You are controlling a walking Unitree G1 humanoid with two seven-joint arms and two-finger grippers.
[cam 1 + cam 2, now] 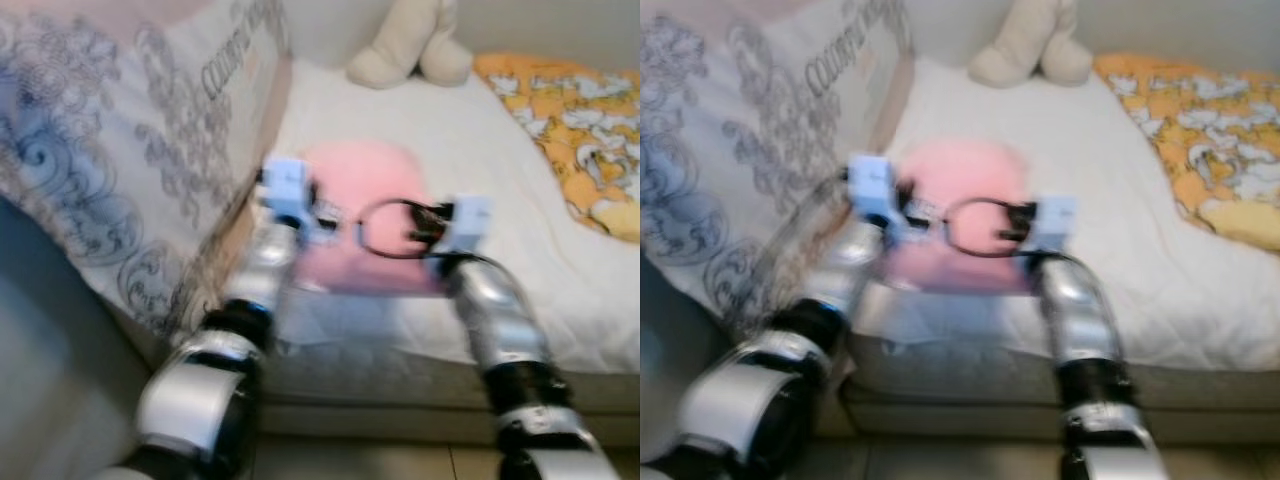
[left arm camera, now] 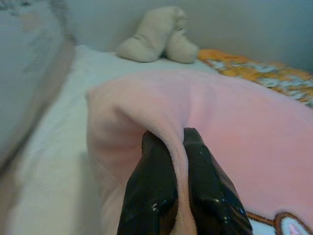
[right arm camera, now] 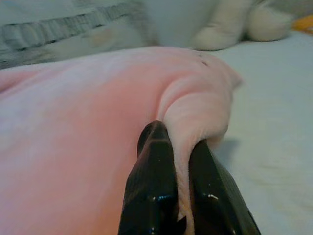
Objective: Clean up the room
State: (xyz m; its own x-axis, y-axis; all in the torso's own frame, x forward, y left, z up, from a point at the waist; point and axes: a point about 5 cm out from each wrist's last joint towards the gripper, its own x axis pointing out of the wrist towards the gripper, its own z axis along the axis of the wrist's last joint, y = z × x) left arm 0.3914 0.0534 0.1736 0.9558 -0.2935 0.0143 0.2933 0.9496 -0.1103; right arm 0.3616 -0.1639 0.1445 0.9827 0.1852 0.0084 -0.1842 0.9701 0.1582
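Both arms are extended over the bed (image 1: 520, 200), with the pink cloth (image 1: 365, 215) held up above the white sheet between and ahead of them. My left gripper (image 2: 180, 166) is clamped on a pinched ridge of the cloth near one corner; the fabric rises in a fold between the two black fingers (image 2: 151, 191). My right gripper (image 3: 178, 171) is closed the same way on a fold at the opposite corner. Holding two corners well apart looks like part of lifting the cloth flat or folding it over on itself, which fits tidying the bed. The head views are blurred, so finer detail of the cloth's edges cannot be read; a dark loop near my right wrist is probably cable. A cream stuffed toy (image 1: 410, 45) sits at the far end of the bed, well clear of the cloth. An orange patterned blanket (image 1: 570, 125) lies along my right side, and a large grey patterned pillow (image 1: 110, 150) leans on my left, near the left arm. Judgement: grasp done, lift under way; the thin pinches could slip.
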